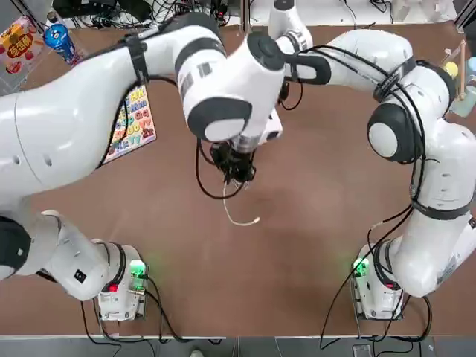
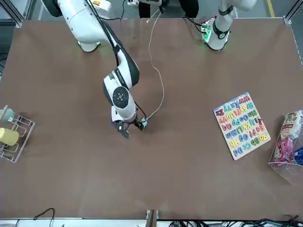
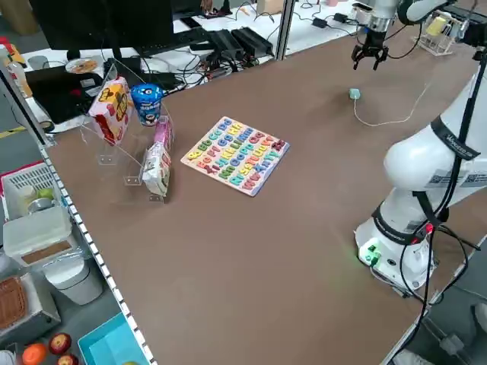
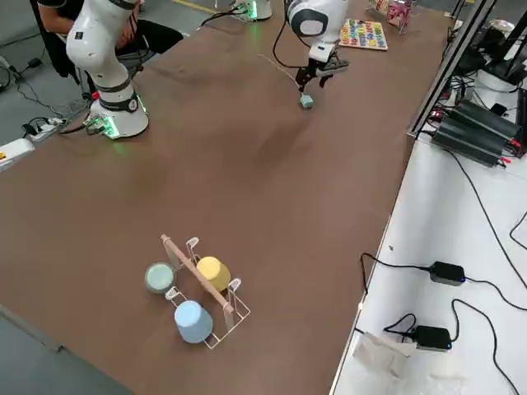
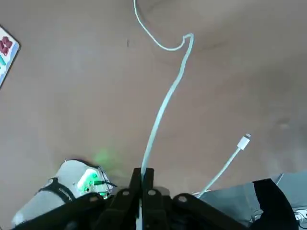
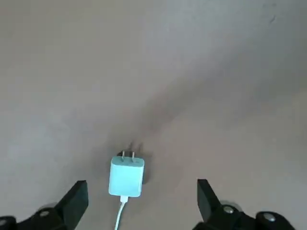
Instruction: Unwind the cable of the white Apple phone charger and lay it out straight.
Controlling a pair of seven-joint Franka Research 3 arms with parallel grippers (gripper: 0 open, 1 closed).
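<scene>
Right wrist view shows the right gripper (image 6: 139,201) spread wide and empty, the white Apple phone charger (image 6: 126,176) lying on the table (image 6: 216,72) between its fingers. The left gripper (image 5: 142,184) is clamped on the cable (image 5: 165,103), raised above the table. Judged step: reaching for the plug end; next the right claw should lower and close on it.

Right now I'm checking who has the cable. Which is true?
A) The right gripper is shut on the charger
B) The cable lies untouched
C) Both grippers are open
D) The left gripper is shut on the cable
D: the left gripper pinches the cable; the right gripper is open over the charger.
</scene>
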